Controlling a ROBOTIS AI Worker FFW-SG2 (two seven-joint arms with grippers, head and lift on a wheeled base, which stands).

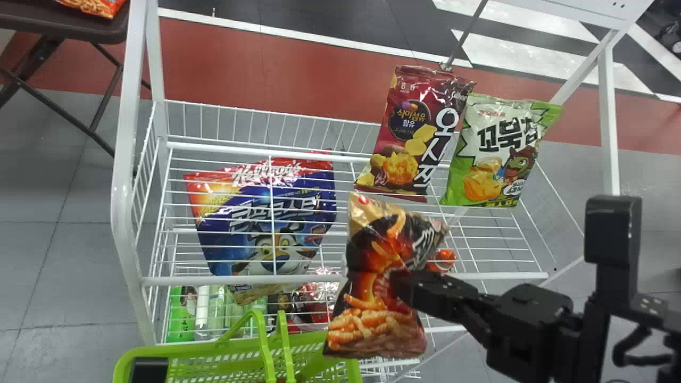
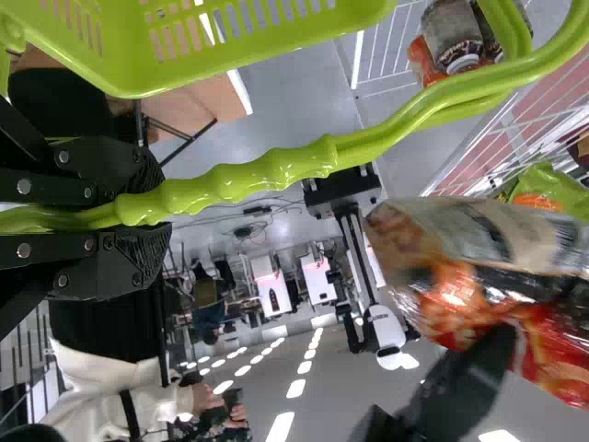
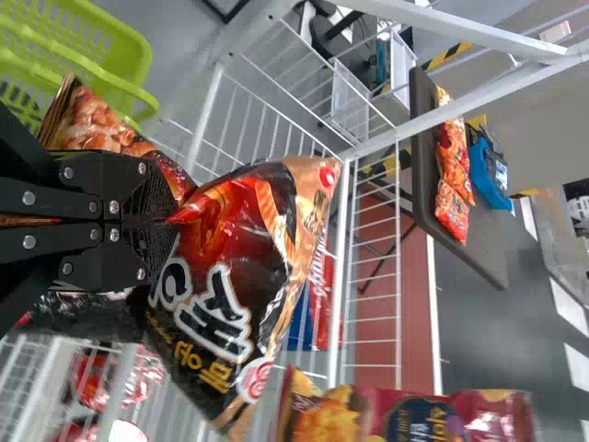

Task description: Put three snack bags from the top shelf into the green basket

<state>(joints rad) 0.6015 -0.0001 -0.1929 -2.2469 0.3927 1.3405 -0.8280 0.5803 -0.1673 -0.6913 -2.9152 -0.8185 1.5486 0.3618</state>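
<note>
Tallying top shelf (image 1: 505,276), then green basket (image 1: 191,349), its handles (image 2: 276,173) gripped in our left claw (image 2: 155,221). Maroon bag (image 1: 412,133) and green bag (image 1: 495,151), by shelf's far edge, to do; right claw (image 3: 155,219) grips black bag (image 1: 367,303) near basket's right edge, likely our first.

The right arm (image 1: 526,324) slants in from the lower right, its gripper (image 1: 400,283) pinched tight. The left gripper (image 2: 152,219) is clamped.
</note>
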